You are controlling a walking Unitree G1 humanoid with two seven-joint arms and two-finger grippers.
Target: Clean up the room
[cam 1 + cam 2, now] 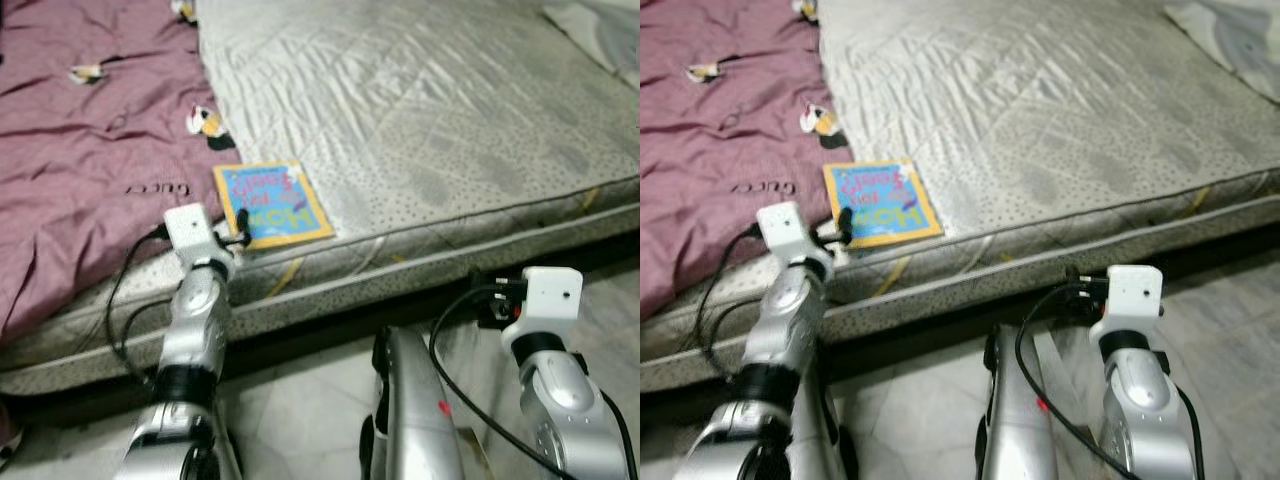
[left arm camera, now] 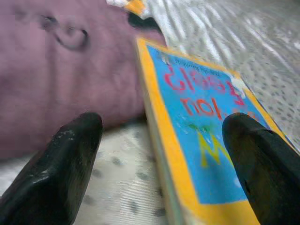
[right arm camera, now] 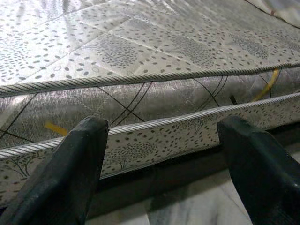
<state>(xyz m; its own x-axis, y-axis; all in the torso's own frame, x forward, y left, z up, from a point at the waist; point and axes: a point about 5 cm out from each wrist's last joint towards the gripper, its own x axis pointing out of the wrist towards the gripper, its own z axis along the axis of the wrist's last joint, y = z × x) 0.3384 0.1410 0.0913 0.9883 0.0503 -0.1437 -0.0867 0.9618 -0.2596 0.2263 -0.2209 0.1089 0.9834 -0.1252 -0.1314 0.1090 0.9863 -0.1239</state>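
A yellow-bordered children's book [image 1: 271, 204] lies flat at the mattress's [image 1: 450, 120] near edge, just beside a rumpled purple blanket [image 1: 80, 160]. The left gripper [image 2: 159, 164] straddles its corner, fingers spread. The right gripper [image 3: 164, 164] hangs released below the mattress edge.

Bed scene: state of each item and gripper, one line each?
book: closed, flat on mattress edge, beside blanket
blanket: crumpled, spread over mattress's left part
mattress: otherwise bare except for pale bedding at far right corner
left gripper: open, straddling book's edge
right gripper: open, facing mattress side
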